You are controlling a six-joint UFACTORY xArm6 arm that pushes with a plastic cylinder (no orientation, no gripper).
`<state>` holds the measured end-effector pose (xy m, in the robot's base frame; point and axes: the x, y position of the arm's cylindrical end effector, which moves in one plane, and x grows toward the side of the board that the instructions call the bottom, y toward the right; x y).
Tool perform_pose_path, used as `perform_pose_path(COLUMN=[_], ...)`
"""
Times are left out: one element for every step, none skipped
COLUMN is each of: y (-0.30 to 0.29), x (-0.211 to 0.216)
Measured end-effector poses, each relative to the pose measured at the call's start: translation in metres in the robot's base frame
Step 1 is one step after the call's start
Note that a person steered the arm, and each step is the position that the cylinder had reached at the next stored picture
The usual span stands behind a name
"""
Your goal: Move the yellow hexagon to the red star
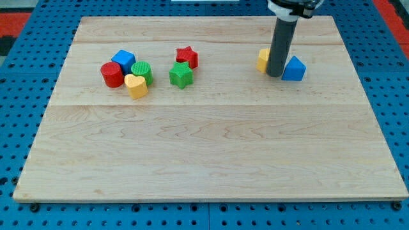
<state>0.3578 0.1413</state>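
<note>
The yellow hexagon [262, 59] sits at the view's upper right, partly hidden behind my rod. My tip [275, 75] rests on the board just right of the hexagon, touching or nearly touching it. The red star [186, 57] lies at the upper middle, well to the left of the hexagon, with the green star [181, 75] just below it.
A blue block [294, 68] sits right beside my tip on its right. At the upper left is a cluster: blue cube [123, 61], red cylinder [112, 74], green cylinder [142, 71], yellow heart [135, 85]. The wooden board [211, 147] ends at blue pegboard.
</note>
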Motion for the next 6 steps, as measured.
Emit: perform_pose_path(y=[0.020, -0.015, -0.067, -0.114, -0.158, -0.201], x=[-0.024, -0.032, -0.043, -0.056, -0.063, -0.063])
